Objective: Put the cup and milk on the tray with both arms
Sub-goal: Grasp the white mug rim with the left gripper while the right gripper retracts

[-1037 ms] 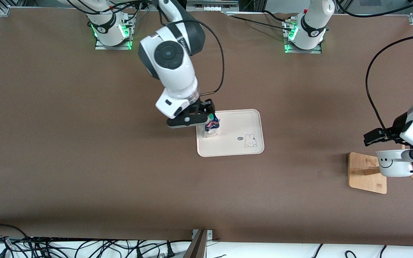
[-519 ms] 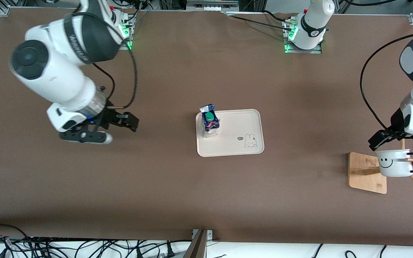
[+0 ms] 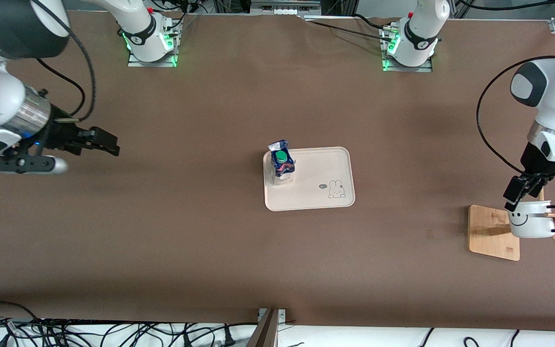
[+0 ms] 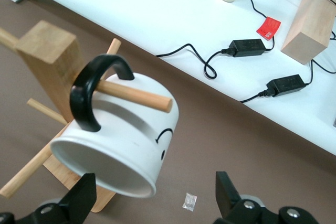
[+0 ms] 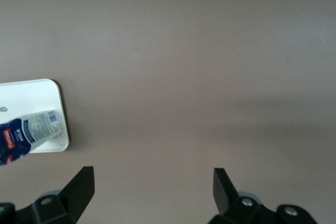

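The milk stands upright on the cream tray, at the tray's end toward the right arm; it also shows in the right wrist view on the tray. My right gripper is open and empty over bare table toward the right arm's end. The white smiley cup hangs by its black handle on a peg of the wooden rack. My left gripper is open just above the cup, its fingers on either side of the rim, not gripping it.
The rack stands near the table's left-arm end. A small scrap lies on the brown mat by the cup. A white surface with power adapters, cables and a wooden block borders the mat. More cables run along the front edge.
My right gripper let go of the milk on the tray and swung away to the right arm's end of the table. My left gripper shifted from beside the cup to over its rim.
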